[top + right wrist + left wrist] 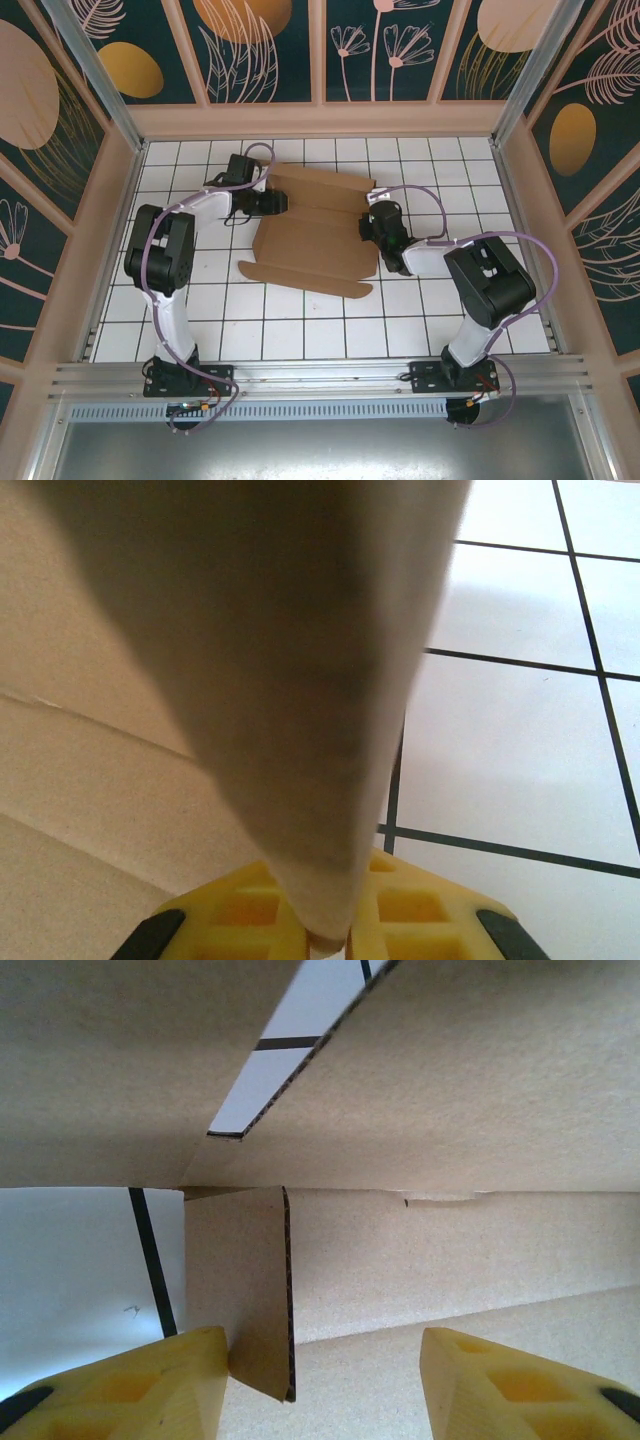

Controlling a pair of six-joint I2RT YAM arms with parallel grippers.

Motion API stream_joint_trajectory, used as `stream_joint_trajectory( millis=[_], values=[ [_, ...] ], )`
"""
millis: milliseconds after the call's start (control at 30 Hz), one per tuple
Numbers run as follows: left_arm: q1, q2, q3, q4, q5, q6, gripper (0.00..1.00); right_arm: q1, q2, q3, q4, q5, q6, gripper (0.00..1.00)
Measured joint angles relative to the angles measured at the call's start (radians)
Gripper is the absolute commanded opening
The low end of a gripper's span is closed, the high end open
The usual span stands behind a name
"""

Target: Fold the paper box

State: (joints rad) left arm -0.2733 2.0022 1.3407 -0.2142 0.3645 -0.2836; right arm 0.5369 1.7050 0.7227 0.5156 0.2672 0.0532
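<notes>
We see free tiled bench (330, 325) along the near edge, in front of the paper box (315, 250); the left arm (160, 255) and right arm (488, 280) flank that box, and panelled walls (320, 120) close the other three sides.

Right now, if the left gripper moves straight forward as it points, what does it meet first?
Probably the paper box: its small upright flap stands between the left gripper's open fingers; depth is unclear.

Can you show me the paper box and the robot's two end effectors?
paper box (310, 250): top view, its flat middle panel.
left end effector (322, 1360): left wrist view, midway between its open fingertips.
right end effector (328, 935): right wrist view, fingertips pinching a box flap.
</notes>
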Motion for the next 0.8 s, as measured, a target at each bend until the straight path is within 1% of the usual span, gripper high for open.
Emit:
stream_joint_trajectory(
  millis=[300,400,500,567,667,800],
  values=[
    [0.0,0.002,0.018,-0.048,-0.018,0.04,0.49,0.0,0.0,0.003,-0.003,0.01,-0.008,0.12],
    [-0.004,-0.022,-0.045,-0.009,-0.003,0.014,0.49,0.0,0.002,0.01,-0.013,0.021,-0.018,0.12],
    [-0.017,-0.057,-0.129,0.032,0.02,-0.022,0.51,0.0,0.002,0.013,-0.02,0.021,-0.022,0.12],
    [-0.03,-0.085,-0.164,0.036,0.004,-0.04,0.52,0.0,0.002,0.013,-0.02,0.021,-0.023,0.12],
    [-0.037,-0.137,-0.195,0.034,-0.057,-0.06,0.54,0.001,0.002,0.013,-0.02,0.02,-0.023,0.12],
    [-0.034,-0.234,-0.223,0.037,-0.101,-0.101,0.54,0.001,0.002,0.013,-0.02,0.02,-0.022,0.12]
  ],
)
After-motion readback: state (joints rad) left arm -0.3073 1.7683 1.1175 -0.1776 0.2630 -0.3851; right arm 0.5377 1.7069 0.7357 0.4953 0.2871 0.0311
